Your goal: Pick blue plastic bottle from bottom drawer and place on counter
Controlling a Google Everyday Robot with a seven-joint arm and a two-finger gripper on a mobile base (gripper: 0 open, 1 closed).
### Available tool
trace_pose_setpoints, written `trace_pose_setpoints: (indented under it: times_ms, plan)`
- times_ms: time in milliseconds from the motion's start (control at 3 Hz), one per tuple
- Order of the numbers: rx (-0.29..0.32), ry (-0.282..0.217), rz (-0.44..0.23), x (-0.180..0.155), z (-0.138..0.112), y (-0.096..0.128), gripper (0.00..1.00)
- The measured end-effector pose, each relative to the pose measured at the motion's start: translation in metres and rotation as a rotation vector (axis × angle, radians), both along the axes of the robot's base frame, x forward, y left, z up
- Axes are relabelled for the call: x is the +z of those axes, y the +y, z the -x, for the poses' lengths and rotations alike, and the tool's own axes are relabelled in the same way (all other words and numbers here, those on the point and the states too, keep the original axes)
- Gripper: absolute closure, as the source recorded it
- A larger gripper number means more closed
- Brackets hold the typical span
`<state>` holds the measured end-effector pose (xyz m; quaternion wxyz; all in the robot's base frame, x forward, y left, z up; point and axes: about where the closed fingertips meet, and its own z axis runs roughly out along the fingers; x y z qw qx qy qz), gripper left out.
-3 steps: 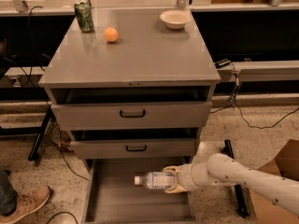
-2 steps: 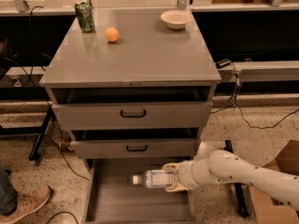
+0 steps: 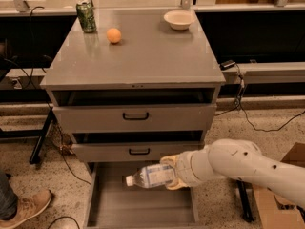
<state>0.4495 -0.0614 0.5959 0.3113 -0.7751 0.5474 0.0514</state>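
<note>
Progress is judged to be near the midpoint: the grasp is made, the lift is under way, and the placing is left. The pincer (image 3: 172,173) is seen at 6 o'clock in the camera view, over the open bottom drawer (image 3: 143,209), with the arm reaching in from 4 o'clock. Its pale fingers (image 3: 169,161) are closed on the blue plastic bottle (image 3: 150,175), pinching it at the body end. The bottle is held on its side, with the white cap pointing to 9 o'clock, just below the front of the middle drawer (image 3: 138,151). It is clear of the drawer floor. The desk (image 3: 143,56) lies at 12 o'clock from the bottle, well above it. On it a green can (image 3: 86,16) is noted at 11 o'clock, an orange ball (image 3: 114,35) near it, and a bowl (image 3: 178,19) at 1 o'clock. The bottle remains to be raised past both upper drawer fronts and set down; the bare middle of the desk is judged suitable.
</note>
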Motion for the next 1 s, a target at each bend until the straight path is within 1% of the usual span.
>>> trace_pose_setpoints:
  times_ms: [333, 667, 1000]
  plan:
    - [0.004, -0.050, 0.040, 0.025, -0.004, -0.003, 1.00]
    - [0.004, -0.050, 0.040, 0.025, -0.004, -0.003, 1.00]
    - [0.014, -0.098, 0.023, 0.055, -0.022, -0.014, 1.00]
